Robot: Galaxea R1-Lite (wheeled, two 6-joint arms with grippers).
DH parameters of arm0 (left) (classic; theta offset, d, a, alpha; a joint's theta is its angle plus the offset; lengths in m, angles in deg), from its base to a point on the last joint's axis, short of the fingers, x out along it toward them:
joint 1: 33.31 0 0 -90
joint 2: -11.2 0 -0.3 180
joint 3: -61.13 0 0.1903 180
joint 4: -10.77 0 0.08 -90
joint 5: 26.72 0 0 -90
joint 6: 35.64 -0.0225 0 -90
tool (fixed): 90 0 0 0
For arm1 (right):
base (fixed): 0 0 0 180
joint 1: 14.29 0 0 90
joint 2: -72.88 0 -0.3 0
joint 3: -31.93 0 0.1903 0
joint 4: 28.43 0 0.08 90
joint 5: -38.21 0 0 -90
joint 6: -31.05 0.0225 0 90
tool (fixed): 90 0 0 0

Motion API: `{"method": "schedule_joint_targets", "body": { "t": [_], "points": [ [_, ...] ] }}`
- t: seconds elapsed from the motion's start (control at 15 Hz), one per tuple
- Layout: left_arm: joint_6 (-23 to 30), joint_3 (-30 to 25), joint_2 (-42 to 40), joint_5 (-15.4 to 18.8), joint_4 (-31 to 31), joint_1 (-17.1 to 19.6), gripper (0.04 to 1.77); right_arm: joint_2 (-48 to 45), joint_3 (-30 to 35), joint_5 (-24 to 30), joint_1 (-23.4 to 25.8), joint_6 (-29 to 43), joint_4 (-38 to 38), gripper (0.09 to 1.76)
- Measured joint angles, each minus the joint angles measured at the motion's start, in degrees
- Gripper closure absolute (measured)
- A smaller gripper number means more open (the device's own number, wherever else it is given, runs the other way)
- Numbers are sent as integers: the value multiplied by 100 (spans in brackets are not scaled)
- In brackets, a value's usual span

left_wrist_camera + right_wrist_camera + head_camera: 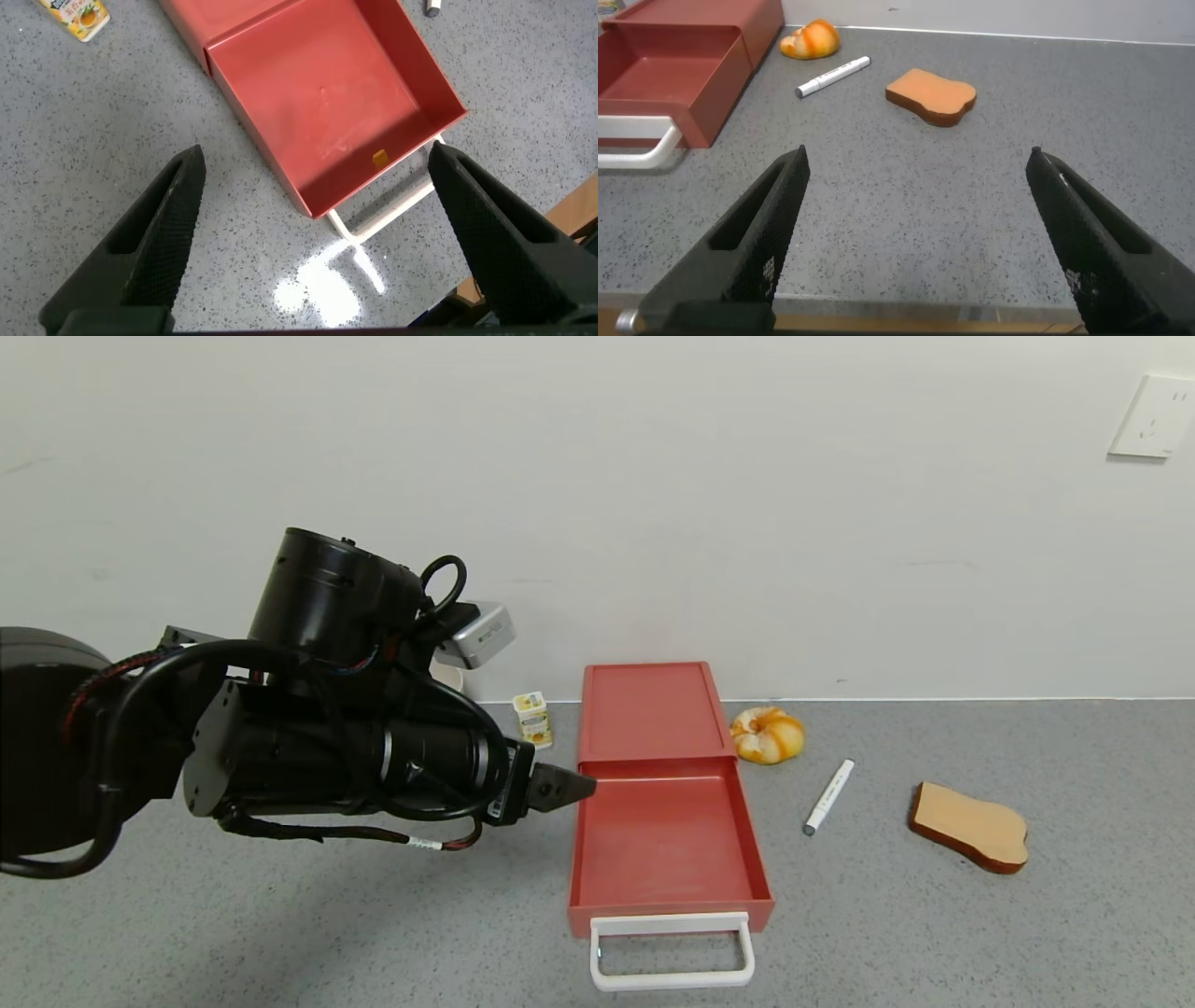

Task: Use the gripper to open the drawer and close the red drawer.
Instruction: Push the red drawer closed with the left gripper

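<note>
The salmon-red drawer box stands in the middle of the grey table with its drawer pulled out toward me. The drawer tray is empty. Its white loop handle sticks out at the front. My left gripper hovers above the table just left of the open drawer, jaws open and empty. The left wrist view shows the open drawer and the handle below the spread jaws. My right gripper is open and empty near the table's front edge, right of the drawer; it is out of the head view.
A small yellow carton stands left of the box by the wall. A bread roll, a white marker and a toast slice lie to the right. A beige bowl is mostly hidden behind my left arm.
</note>
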Motion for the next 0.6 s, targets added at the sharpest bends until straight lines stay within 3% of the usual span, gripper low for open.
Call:
{"method": "schedule_joint_targets", "body": {
  "t": [0.4,0.6],
  "points": [
    [24,0,2,-9,0,0,9,0,0,0,0,0,0,14],
    [501,98,59,-145,56,-138,9,0,0,0,0,-2,0,14]
  ]
}}
